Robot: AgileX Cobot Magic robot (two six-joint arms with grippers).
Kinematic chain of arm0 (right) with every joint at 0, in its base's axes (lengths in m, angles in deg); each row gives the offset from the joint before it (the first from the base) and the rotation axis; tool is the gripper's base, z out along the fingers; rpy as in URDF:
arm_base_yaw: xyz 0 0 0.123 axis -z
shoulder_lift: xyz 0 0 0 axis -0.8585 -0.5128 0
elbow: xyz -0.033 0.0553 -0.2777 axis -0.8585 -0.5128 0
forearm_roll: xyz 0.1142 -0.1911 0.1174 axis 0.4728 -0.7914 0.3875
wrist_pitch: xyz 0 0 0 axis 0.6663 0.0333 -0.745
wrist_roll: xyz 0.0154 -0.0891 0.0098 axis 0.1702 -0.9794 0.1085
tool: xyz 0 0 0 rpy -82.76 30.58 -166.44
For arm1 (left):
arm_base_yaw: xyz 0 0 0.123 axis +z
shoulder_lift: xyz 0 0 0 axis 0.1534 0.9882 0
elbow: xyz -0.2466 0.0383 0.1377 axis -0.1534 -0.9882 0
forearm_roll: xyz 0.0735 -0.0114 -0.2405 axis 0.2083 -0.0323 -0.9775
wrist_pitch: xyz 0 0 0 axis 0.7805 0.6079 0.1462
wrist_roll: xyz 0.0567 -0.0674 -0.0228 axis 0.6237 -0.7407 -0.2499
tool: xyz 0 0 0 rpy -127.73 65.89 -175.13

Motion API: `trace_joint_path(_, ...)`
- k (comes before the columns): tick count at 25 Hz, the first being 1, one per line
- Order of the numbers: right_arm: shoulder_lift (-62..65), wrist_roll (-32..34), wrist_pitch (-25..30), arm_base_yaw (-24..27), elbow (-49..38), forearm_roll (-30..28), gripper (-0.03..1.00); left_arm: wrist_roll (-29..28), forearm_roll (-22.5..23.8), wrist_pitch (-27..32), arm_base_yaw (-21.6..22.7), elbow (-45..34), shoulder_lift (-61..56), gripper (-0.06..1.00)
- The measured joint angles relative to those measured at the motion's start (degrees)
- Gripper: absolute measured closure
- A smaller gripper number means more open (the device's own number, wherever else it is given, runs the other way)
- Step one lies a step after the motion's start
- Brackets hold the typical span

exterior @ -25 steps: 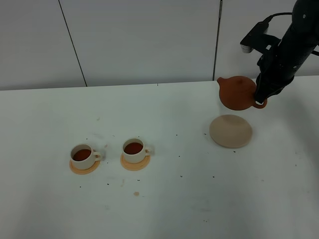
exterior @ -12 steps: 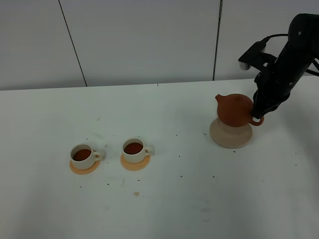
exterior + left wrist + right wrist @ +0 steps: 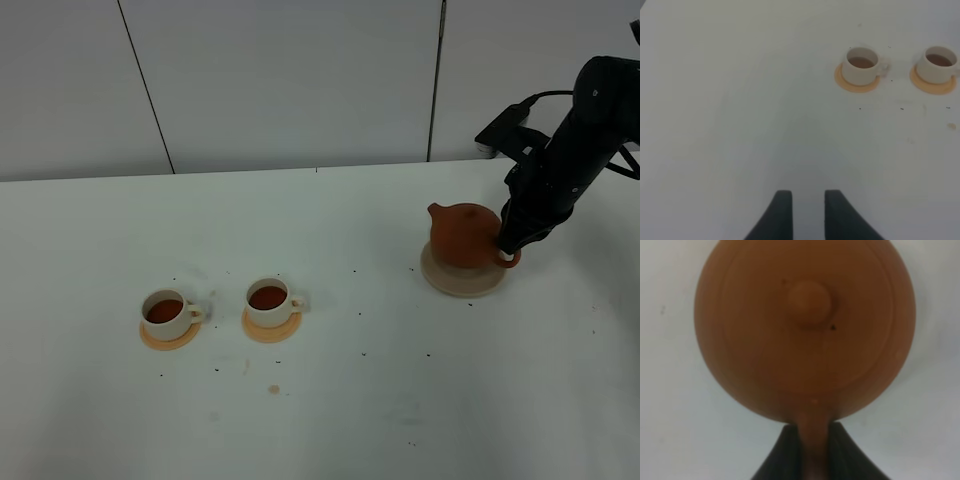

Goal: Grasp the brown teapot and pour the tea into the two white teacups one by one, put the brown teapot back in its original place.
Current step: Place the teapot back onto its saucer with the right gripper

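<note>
White tabletop [image 3: 330, 400] spreads below a pale panelled wall. Taking the pale beige disc [image 3: 462, 281] as landmark: the brown teapot [image 3: 465, 237] sits on it or just above, upright, spout pointing away from me toward the two white teacups [image 3: 220, 306], both dark with tea, well apart from the disc. My right pincer [image 3: 815, 450] is clamped on the loop handle [image 3: 510, 260], on the disc's side farthest from the cups. Next comes letting go. My left pincer [image 3: 804, 212] hangs parted, holding nothing, nearer the cups.
</note>
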Motion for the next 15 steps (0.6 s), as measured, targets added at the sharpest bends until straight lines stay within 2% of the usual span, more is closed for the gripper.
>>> trace_joint_path(15, -1.3, 0.4, 1.3, 0.0, -0.1, 1.3, 0.87, 0.0, 0.0, 0.0, 0.0, 0.0, 0.0, 0.71)
